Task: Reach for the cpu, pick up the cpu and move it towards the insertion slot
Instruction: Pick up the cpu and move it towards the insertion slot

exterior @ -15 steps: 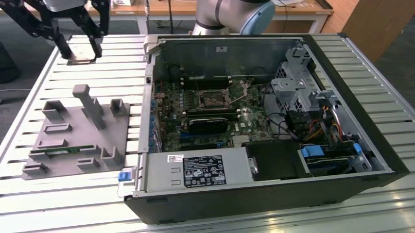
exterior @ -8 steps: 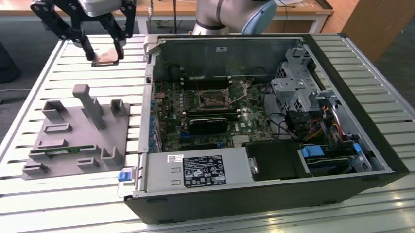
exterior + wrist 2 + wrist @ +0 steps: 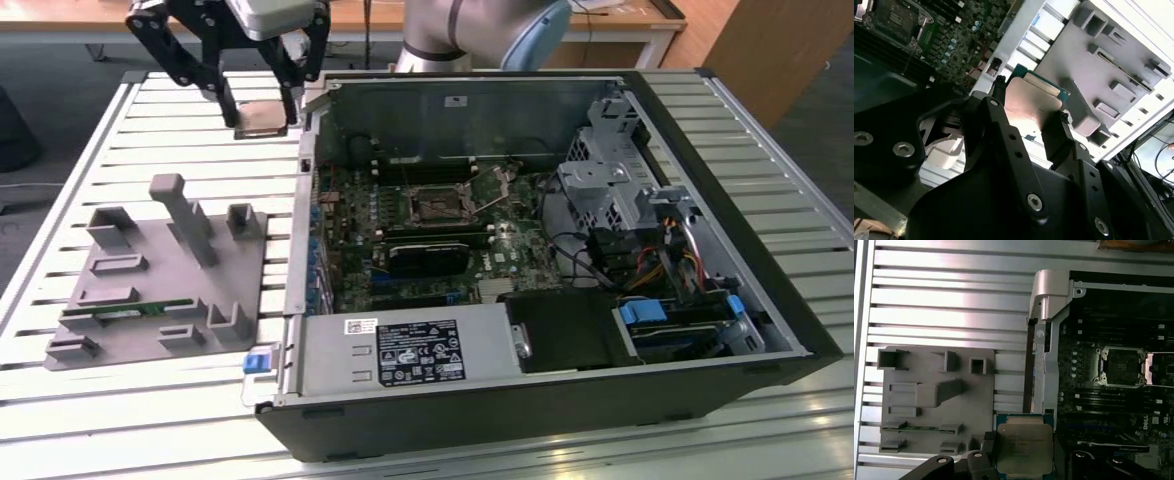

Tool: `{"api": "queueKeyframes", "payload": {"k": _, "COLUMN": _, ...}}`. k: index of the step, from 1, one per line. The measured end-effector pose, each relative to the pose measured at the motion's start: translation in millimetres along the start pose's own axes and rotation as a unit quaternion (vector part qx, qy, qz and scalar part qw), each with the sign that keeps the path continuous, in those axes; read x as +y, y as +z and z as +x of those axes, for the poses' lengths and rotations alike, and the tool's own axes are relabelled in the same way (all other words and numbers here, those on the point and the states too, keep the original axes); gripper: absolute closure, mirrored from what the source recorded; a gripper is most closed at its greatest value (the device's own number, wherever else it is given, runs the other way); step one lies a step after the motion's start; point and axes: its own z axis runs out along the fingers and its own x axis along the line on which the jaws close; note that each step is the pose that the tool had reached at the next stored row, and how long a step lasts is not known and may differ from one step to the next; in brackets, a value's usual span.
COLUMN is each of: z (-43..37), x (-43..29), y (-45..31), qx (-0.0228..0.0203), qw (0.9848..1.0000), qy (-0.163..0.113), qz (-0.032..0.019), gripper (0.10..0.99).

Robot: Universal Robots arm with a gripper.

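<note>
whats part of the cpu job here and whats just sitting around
In the job: gripper, shut on the cpu; the socket in the open case.

Lying about: grey fixture, memory stick on it, black card, power supply.

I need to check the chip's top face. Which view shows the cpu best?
The first wrist view: the cpu faces the camera, its whole top visible. The second wrist view shows it tilted between the hand's fingers; in the exterior view it is small.

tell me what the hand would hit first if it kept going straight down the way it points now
Probably the slatted table. The hand, shut on the cpu, hangs outside the open computer case, beside its wall; height and clearance from that wall are unclear.
</note>
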Motion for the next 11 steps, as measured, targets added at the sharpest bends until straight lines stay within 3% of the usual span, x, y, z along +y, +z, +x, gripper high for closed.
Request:
{"api": "queueKeyframes", "payload": {"k": 2, "z": -8.5, "x": 0.3, "y": 0.9, "qx": -0.0002, "qw": 1.0, "qy": 0.0, "qz": 0.0, "gripper": 0.549}}
{"api": "queueKeyframes", "payload": {"k": 3, "z": -17.8, "x": 1.3, "y": 1.5, "qx": -0.0004, "qw": 1.0, "qy": 0.0, "qz": 0.0, "gripper": 0.549}}
{"api": "queueKeyframes", "payload": {"k": 11, "z": -33.6, "x": 21.0, "y": 3.4, "qx": -0.0004, "qw": 1.0, "qy": 0.0, "qz": 0.0, "gripper": 0.549}}
